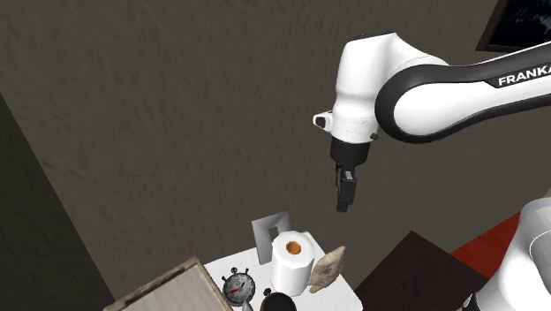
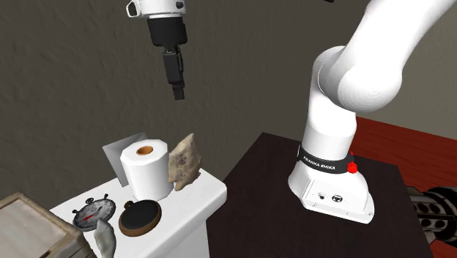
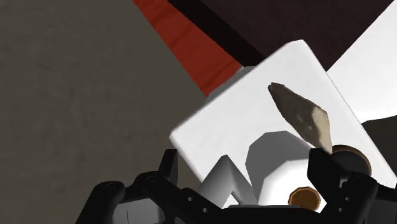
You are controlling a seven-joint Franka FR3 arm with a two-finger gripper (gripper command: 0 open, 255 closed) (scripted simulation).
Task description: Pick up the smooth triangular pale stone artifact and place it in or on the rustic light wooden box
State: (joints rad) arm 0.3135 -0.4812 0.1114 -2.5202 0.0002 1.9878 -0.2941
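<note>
We are seeing the white arm (image 1: pixel 459 88) reaching out from its dark stand (image 2: pixel 271 220). At nine o'clock of the stand in the second exterior view a white table (image 2: pixel 205 194) is standing; the light wooden box (image 2: pixel 29 220) is sitting at the table's eight o'clock corner, its top showing pale planks. The black gripper (image 2: pixel 178 94) is hanging in the air well above the table, pointing down; in the wrist view its fingers (image 3: pixel 321 165) are standing spread apart, holding nothing. A white paper roll (image 2: pixel 146 172) is standing upright on the table, with a grey panel (image 2: pixel 117 157) just behind it at ten o'clock. The pale beige stone artifact (image 2: pixel 183 163) is leaning on edge against the roll at its three o'clock, almost straight under the gripper at six o'clock, and well apart from the box. At six o'clock of the roll a dark round disc (image 2: pixel 140 217) is lying flat; a stopwatch (image 2: pixel 94 212) is lying at the disc's nine o'clock; a smaller grey stone piece (image 2: pixel 105 238) is lying by the box.
</note>
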